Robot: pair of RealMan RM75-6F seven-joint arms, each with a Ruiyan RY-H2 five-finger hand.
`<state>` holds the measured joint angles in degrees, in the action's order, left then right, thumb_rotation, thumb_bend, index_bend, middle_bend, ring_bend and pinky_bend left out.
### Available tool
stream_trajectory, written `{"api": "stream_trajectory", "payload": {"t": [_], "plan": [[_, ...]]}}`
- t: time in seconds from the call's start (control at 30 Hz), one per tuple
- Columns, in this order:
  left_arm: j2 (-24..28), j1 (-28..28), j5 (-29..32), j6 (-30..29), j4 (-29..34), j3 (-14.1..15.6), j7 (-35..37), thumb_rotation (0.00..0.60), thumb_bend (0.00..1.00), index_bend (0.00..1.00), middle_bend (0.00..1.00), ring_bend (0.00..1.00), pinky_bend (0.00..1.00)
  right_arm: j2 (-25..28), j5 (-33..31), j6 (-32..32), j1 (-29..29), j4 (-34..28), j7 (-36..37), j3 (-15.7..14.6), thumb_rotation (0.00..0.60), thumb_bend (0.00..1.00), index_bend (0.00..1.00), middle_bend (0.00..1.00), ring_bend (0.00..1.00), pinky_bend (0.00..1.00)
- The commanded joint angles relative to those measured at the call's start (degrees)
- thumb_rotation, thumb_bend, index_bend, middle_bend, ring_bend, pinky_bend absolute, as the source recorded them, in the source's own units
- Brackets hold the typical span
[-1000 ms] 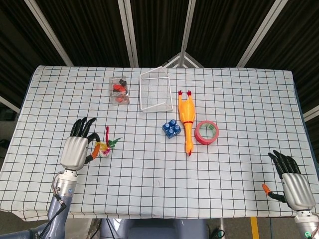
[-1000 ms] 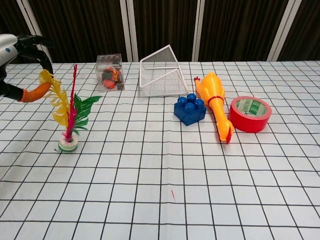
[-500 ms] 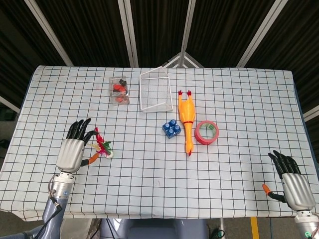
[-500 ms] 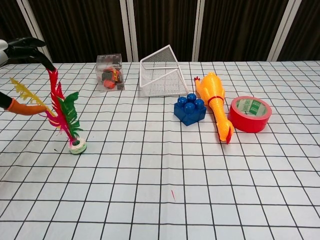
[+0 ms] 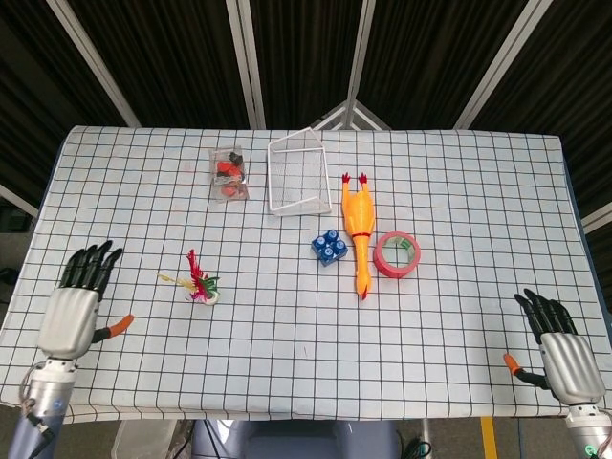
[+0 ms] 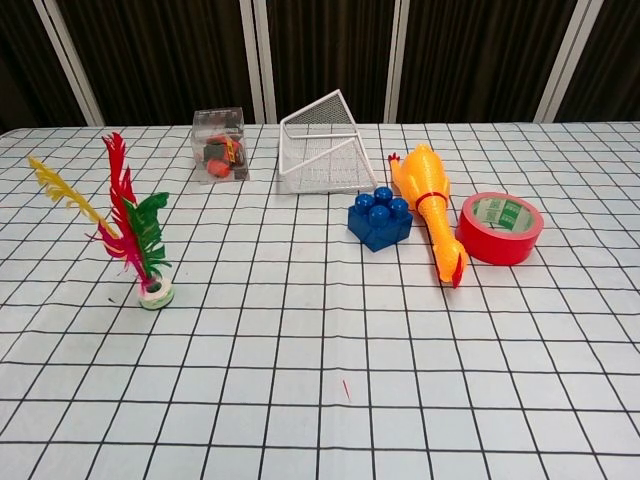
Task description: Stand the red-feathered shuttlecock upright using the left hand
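Observation:
The shuttlecock stands upright on its white base on the checked cloth, with red, yellow and green feathers fanning upward. From the head view the shuttlecock sits left of centre. My left hand lies well to its left near the table's left edge, fingers spread, holding nothing. My right hand rests at the front right corner, fingers apart and empty. Neither hand appears in the chest view.
A clear box of small items and a white wire basket stand at the back. A blue block, a rubber chicken and a red tape roll lie at centre right.
My left hand let go of the shuttlecock and drew away to the left and toward the front edge. The shuttlecock now stands free on its base. The right hand stayed still.

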<state>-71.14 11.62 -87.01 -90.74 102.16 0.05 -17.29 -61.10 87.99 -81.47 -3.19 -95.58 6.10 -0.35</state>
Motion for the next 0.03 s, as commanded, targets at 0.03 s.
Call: {"api": "stream_trajectory", "payload": {"t": [0.03], "plan": [[3.4,-4.9,-2.2,-3.8,-5.7,4.3,4.1,0.600,0.15,0.00,0.00,0.00,0.00,-0.1,0.0,0.1,0.0,0.0,-0.2,0.0,0.600,0.34,0.00,0.00,0.00,0.00]]}}
